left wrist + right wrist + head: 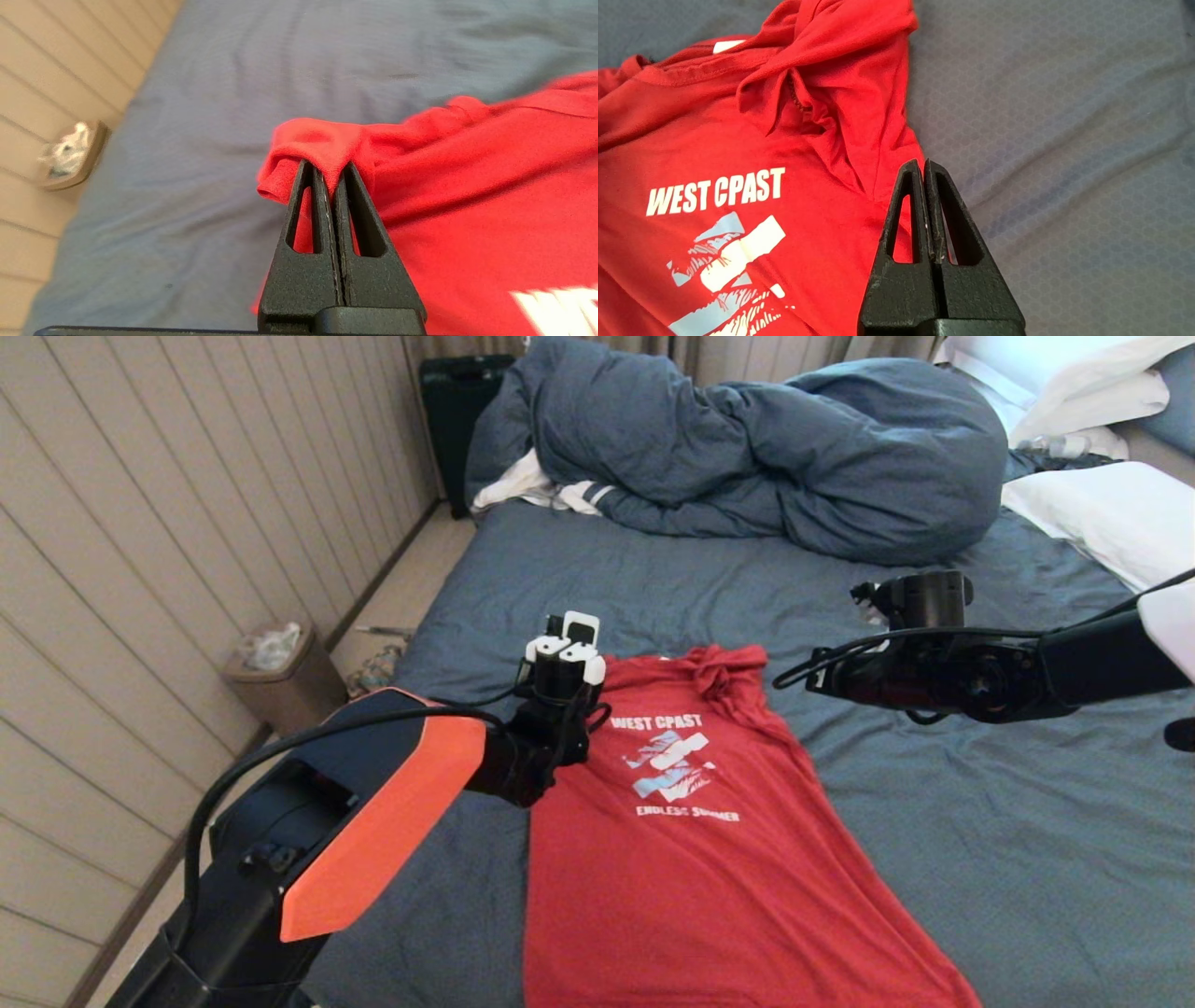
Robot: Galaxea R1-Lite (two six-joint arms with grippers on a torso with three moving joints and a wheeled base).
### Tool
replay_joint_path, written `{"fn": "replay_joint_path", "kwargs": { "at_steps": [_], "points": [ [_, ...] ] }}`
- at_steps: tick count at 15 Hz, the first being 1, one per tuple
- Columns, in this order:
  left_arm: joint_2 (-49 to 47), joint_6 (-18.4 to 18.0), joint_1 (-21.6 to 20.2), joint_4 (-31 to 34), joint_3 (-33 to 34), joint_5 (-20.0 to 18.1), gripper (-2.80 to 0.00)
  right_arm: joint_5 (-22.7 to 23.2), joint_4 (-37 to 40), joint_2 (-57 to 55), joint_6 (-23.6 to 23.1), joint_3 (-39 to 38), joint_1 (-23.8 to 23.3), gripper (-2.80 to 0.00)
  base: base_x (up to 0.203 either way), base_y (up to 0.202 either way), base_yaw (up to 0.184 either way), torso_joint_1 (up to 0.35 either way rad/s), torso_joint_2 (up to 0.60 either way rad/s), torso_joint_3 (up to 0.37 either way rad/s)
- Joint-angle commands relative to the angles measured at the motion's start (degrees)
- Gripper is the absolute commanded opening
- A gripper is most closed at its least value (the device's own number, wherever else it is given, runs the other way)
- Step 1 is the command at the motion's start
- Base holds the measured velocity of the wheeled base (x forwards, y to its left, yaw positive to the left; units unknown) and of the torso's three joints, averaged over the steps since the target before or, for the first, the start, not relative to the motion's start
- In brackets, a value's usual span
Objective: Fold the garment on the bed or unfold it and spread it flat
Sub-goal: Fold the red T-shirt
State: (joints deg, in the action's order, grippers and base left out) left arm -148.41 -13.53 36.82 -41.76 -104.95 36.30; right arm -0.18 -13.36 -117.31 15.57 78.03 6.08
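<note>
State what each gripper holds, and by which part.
The left gripper pinches the red T-shirt at its bunched sleeve edge. The right gripper is shut and holds nothing.

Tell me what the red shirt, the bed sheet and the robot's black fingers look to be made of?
The red shirt looks like soft matte knit, probably cotton jersey: it bunches in limp folds, with printed white lettering. The bed sheet seems a thin dull woven cloth, finely wrinkled. The left hand, shut on a shirt fold, has fingers that look like hard grainy matte plastic with hollow triangular cut-outs, possibly printed.
</note>
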Motion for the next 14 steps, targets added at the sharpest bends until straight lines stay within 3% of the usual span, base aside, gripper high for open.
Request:
{"fn": "replay_joint_path", "kwargs": {
  "at_steps": [1,10,11,14],
  "points": [
    [-1.0,-0.1,0.8,0.3,-0.8,0.2,-2.8,0.0,-0.1,0.1,0.1,0.0,0.0,-2.8,0.0,0.0,0.0,0.0,0.0,0.0],
    [-3.2,-0.1,3.3,0.7,-1.0,0.1,-2.8,0.0,-0.2,-0.1,0.1,-0.1,0.1,-2.8,0.0,0.0,0.0,0.0,0.0,0.0],
    [-3.2,-0.1,3.4,0.7,-1.0,0.1,0.0,0.0,-0.2,-0.1,0.1,-0.1,0.1,-2.8,0.0,0.0,0.0,0.0,0.0,0.0],
    [-1.9,0.1,3.5,0.3,-0.8,0.3,0.0,0.0,-0.2,-0.1,0.0,-0.2,0.2,-2.8,0.0,0.0,0.0,0.0,0.0,0.0]
  ]
}}
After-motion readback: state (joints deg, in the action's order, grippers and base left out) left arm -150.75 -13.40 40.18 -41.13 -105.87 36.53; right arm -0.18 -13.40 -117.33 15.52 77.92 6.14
